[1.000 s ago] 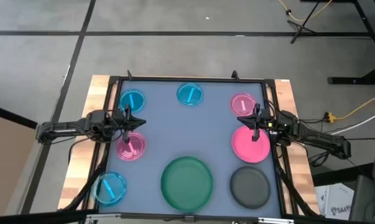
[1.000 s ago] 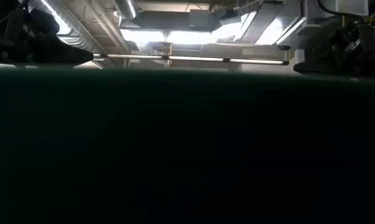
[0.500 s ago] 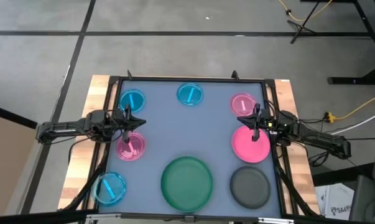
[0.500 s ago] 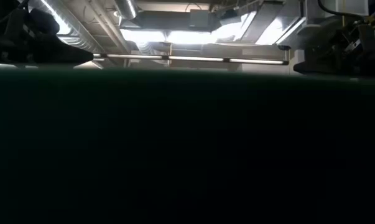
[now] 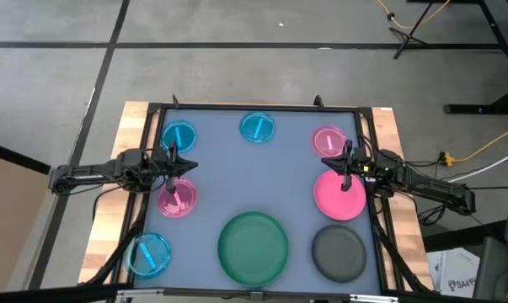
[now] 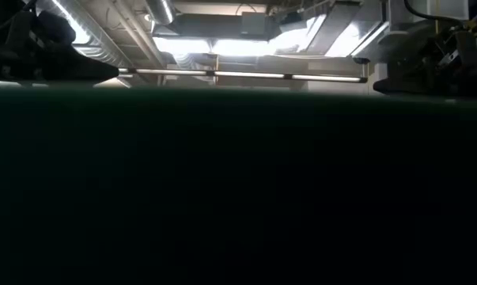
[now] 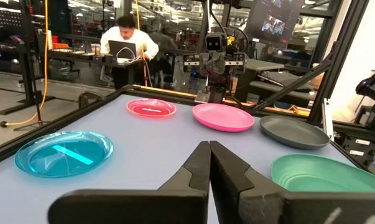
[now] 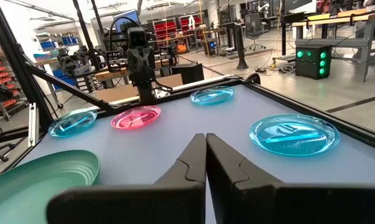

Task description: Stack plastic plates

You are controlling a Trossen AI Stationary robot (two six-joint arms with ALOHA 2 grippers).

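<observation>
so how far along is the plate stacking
Nothing is stacked yet: the large green round plate, dark grey plate, hot-pink plate and the small translucent pink and blue plates all lie apart on the table. Nothing is in hand; the left gripper and right gripper are shut and empty. All stacking remains.

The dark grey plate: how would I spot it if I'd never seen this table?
In the high view, go to the blue-grey table edge nearest the picture's bottom and its right corner. The dark grey round plastic plate lies there, beside the larger green round plastic plate. It is the only plate without colour.
</observation>
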